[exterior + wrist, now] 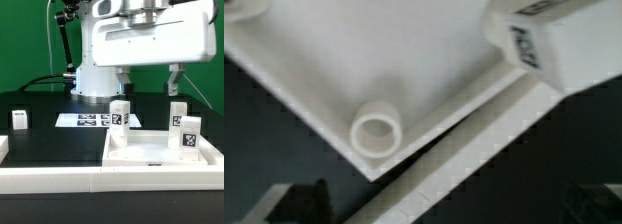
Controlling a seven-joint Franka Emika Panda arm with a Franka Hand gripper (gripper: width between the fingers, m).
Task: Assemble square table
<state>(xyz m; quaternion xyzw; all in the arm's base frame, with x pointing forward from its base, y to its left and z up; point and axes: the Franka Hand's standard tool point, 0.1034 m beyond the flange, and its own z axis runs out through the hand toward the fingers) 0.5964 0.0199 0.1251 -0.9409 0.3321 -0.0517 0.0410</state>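
Observation:
The square table's white top [140, 150] lies flat at the exterior view's lower right, with its raised rim up. Three tagged white leg posts stand by it: one [120, 113] at its far left corner, one [178, 112] at the far right, and one [187, 135] on its right side. Another leg [19, 120] lies alone at the far left. My gripper [147, 78] hangs open above the top with nothing between its fingers. The wrist view shows a corner of the top [331, 70] with a round socket [377, 133] and a leg [557, 42]. The gripper [446, 205] is over that corner.
The long white border rail [60, 182] runs along the front, against the top's near edge [491, 150]. The marker board [90, 120] lies flat on the black table behind the top. The robot's white base [95, 80] and cables stand at the back.

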